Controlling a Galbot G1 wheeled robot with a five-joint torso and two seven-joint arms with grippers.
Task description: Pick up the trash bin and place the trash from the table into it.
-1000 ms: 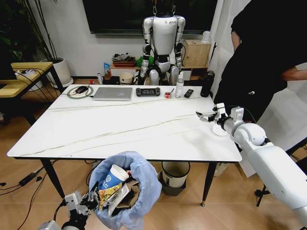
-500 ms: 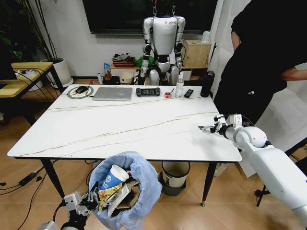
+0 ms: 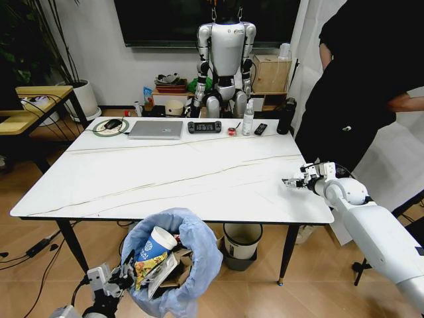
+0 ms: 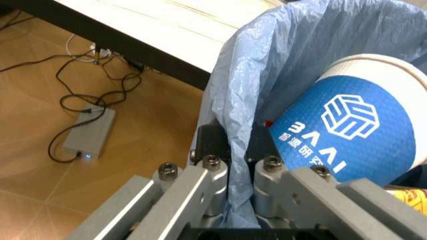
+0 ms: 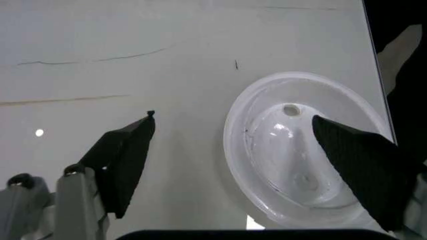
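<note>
Head view: left gripper (image 3: 118,281) low by the near table (image 3: 165,179) edge, clamped on the bin (image 3: 173,262) bag rim; bin holds one cup (image 3: 156,244) and wrappers. Right gripper (image 3: 296,180) hovers near the table's right edge.

Left wrist view: fingers (image 4: 213,150) pinch the blue bag only; the thin plastic could slip or tear, dropping the bin.

Right wrist view: fingers (image 5: 127,155) spread wide around one clear lid (image 5: 303,150), not touching. Lid is domed, so the grasp could skid off it.
</note>
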